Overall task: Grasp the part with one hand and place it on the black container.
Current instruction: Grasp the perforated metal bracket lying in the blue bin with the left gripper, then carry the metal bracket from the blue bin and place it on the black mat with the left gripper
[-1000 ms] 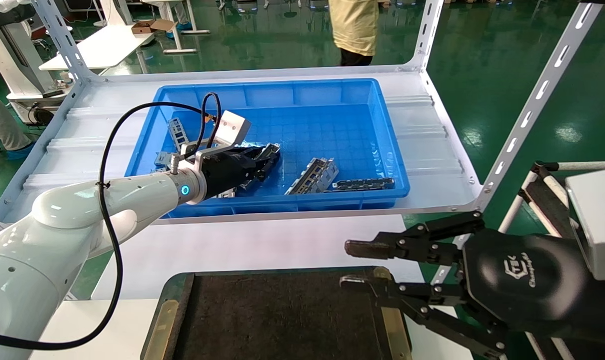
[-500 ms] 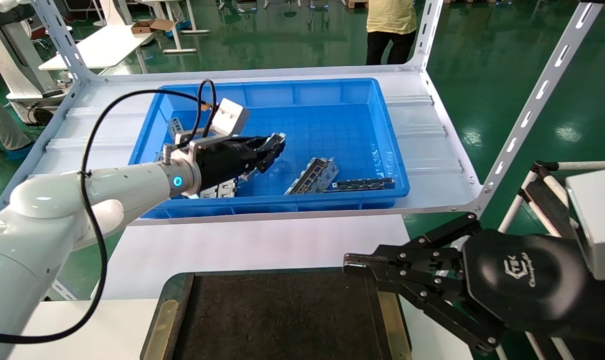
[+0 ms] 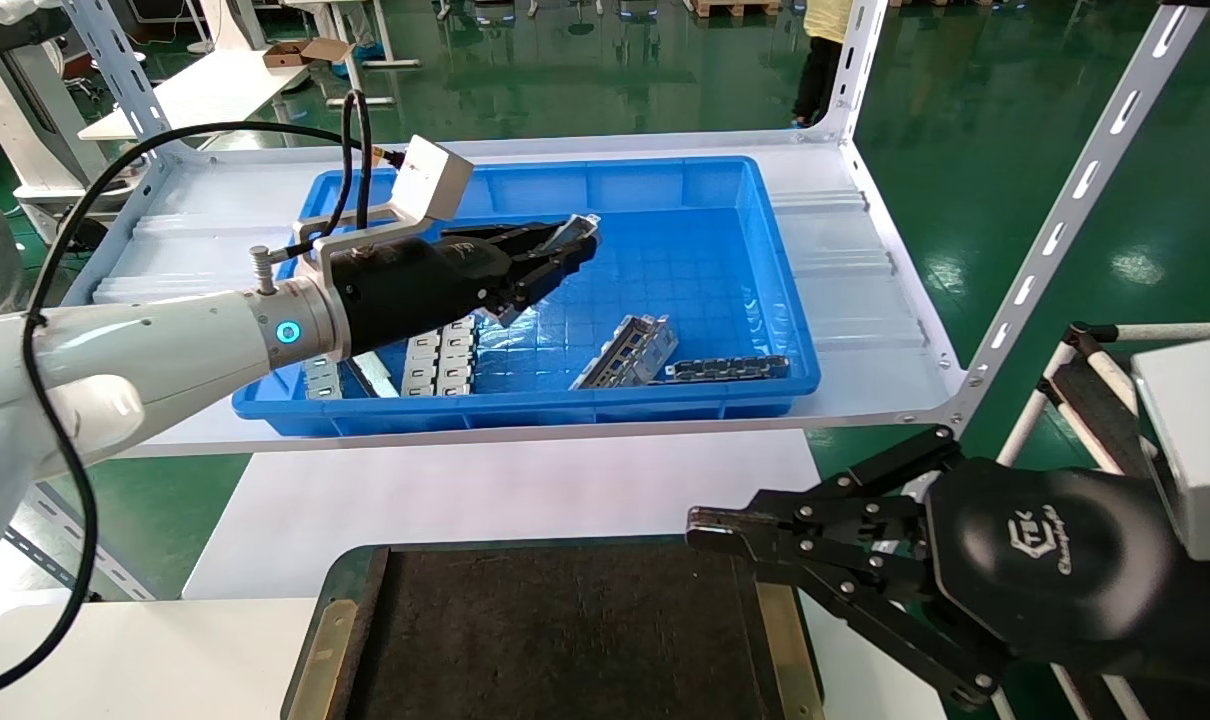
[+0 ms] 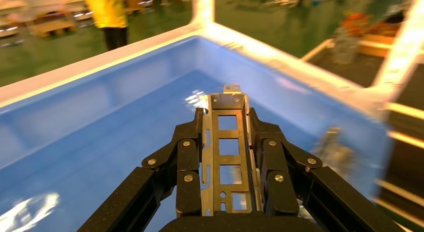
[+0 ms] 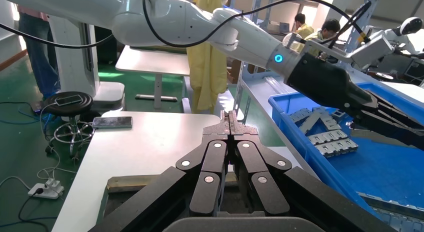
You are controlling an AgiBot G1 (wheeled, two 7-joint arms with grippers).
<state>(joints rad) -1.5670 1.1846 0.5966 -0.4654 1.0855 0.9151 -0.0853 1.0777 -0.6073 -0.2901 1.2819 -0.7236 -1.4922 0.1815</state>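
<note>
Left claw (image 3: 570,243) clamped on part (image 4: 225,152), above blue bin (image 3: 765,290), right claw (image 3: 700,520) closed, empty

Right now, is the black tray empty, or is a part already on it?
Empty, as far as visible: the black tray shows bare felt; the part is in the left claw.

The narrow silver stamped-metal channel strip (image 4: 226,154), with one row of rectangular cutouts along its length, is pinched lengthwise between the black fingers of the left claw (image 3: 565,243), its free end with a small tab sticking out past the fingertips. In the head view the strip (image 3: 577,232) hangs in the air, tilted slightly upward. The wide flat tray with a matte black felt-like surface (image 3: 555,640), rounded corners and brass-coloured metal strips along its sides lies flat on the white worktop (image 3: 485,500), well apart from the strip, and its felt bears nothing.
</note>
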